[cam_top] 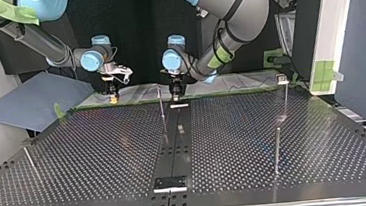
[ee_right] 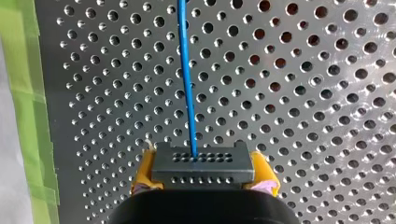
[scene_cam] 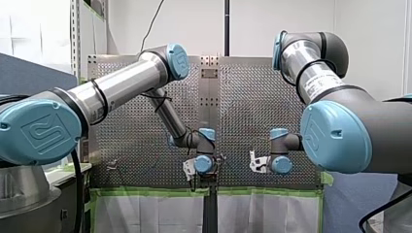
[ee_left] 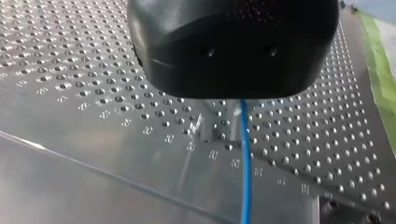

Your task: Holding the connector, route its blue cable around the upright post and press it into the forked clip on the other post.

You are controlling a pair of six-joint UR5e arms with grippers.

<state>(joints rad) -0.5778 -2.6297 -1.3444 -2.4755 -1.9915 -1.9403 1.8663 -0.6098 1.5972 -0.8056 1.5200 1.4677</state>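
In the right wrist view my right gripper point(ee_right: 204, 179) is shut with its yellow pads on a dark grey connector point(ee_right: 203, 163). The blue cable point(ee_right: 186, 79) leaves the connector and runs straight ahead over the perforated table. In the left wrist view the blue cable point(ee_left: 245, 163) comes out from under the black housing point(ee_left: 233, 46), which hides the grip. In the top view my left gripper point(cam_top: 176, 94) hangs just beside a thin upright post point(cam_top: 161, 105), and my right gripper point(cam_top: 114, 93) stands further to the left. A post with a clip point(cam_top: 282, 79) on top stands at the right.
Two more thin posts point(cam_top: 277, 150) point(cam_top: 30, 160) stand on the perforated table point(cam_top: 100, 155). A dark centre strip point(cam_top: 175, 149) ends in a bracket point(cam_top: 170, 183) at the near edge. Green tape point(ee_right: 23, 70) lines the table's edge behind the grippers.
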